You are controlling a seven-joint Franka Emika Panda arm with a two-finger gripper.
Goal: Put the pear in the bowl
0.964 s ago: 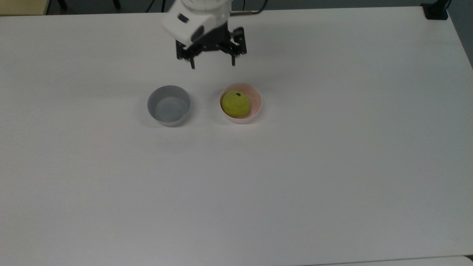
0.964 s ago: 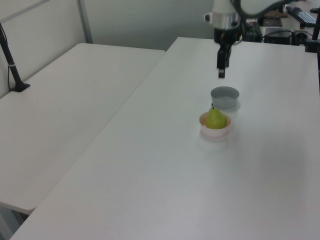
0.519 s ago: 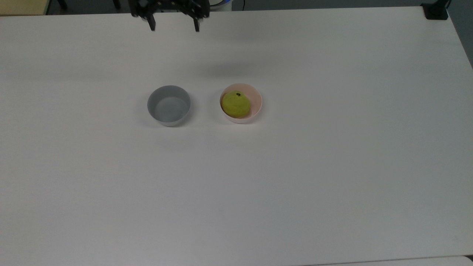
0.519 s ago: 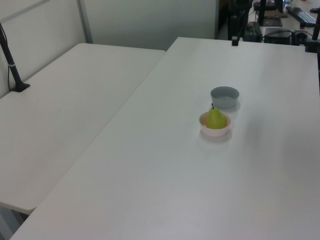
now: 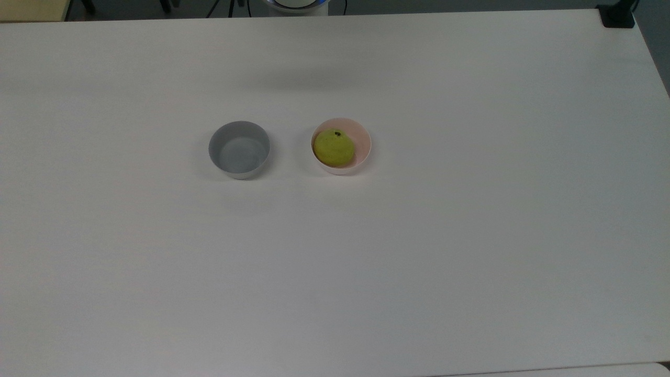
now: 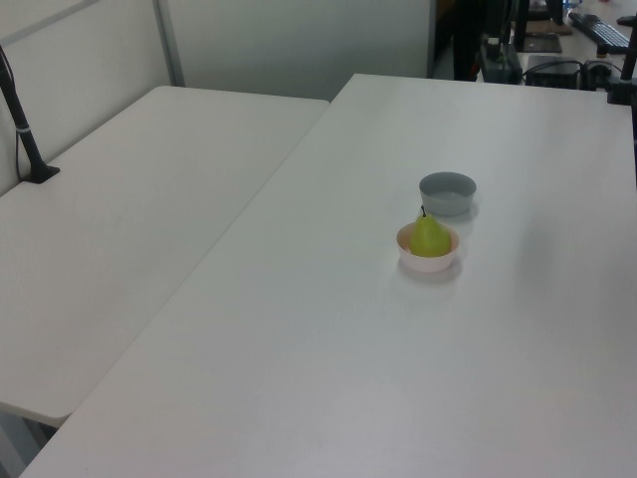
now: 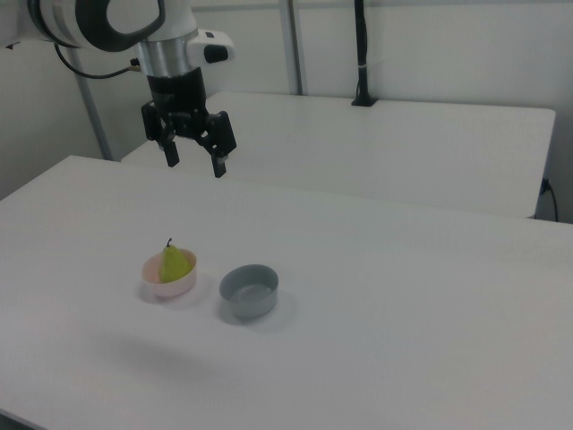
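The yellow-green pear (image 5: pixel 334 147) (image 6: pixel 429 237) (image 7: pixel 174 262) sits upright inside the pale pink bowl (image 5: pixel 363 141) (image 6: pixel 428 264) (image 7: pixel 170 287), its dark stem pointing up. My gripper (image 7: pixel 193 164) hangs high above the table in the right view, well above and behind the pink bowl. Its two black fingers (image 7: pixel 219 165) stand apart, open, with nothing between them.
A grey bowl (image 5: pixel 239 149) (image 6: pixel 447 192) (image 7: pixel 250 290) stands beside the pink one, to the top view's left. The white table (image 5: pixel 471 235) spreads wide around both bowls. A second white table (image 6: pixel 129 219) adjoins it, with a black post (image 7: pixel 361 54) at its far edge.
The gripper has risen and pulled back from near the bowls, leaving the top view and the left view. The pear stays in the pink bowl.
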